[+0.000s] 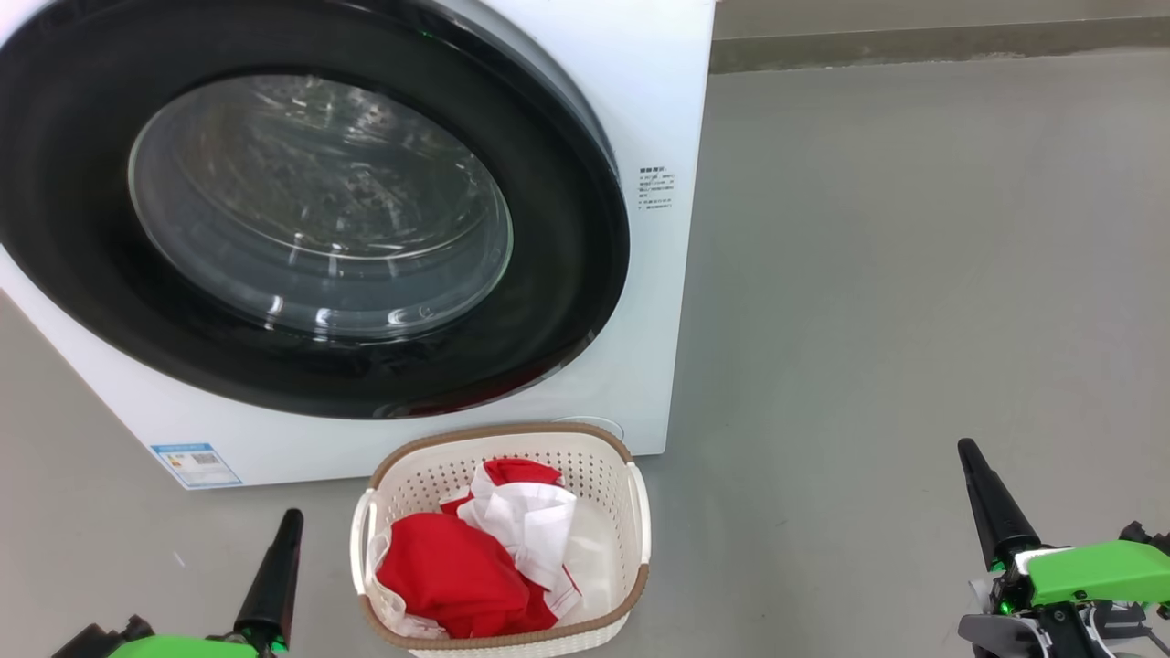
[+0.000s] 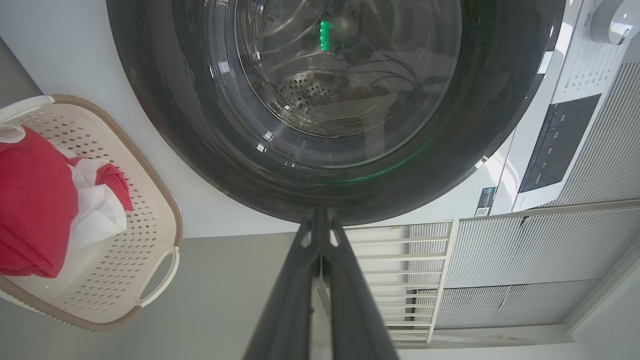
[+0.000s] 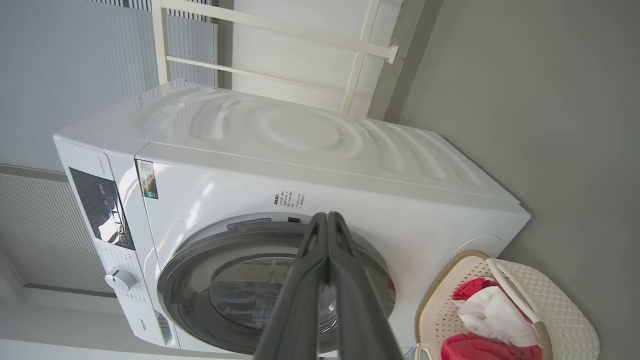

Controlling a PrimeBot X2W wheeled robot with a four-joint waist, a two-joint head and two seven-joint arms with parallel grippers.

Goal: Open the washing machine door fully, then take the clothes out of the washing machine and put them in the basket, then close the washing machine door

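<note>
Washing machine door: glossy black rim round bulging clear glass, closed flush on the white washing machine. Clothes, red with white panels, heaped in the cream perforated basket, just in front of the machine. Left gripper and right gripper low at either side, 2 fingers each pressed together, empty. Left wrist view: steel drum behind the glass. Right wrist view: control panel and dial.

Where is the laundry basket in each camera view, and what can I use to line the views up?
Head view: basket at bottom centre, before the washing machine.
Left wrist view: basket at the left edge, lower half.
Right wrist view: basket in the lower right corner.
Shared landmark: the washing machine door.
</note>
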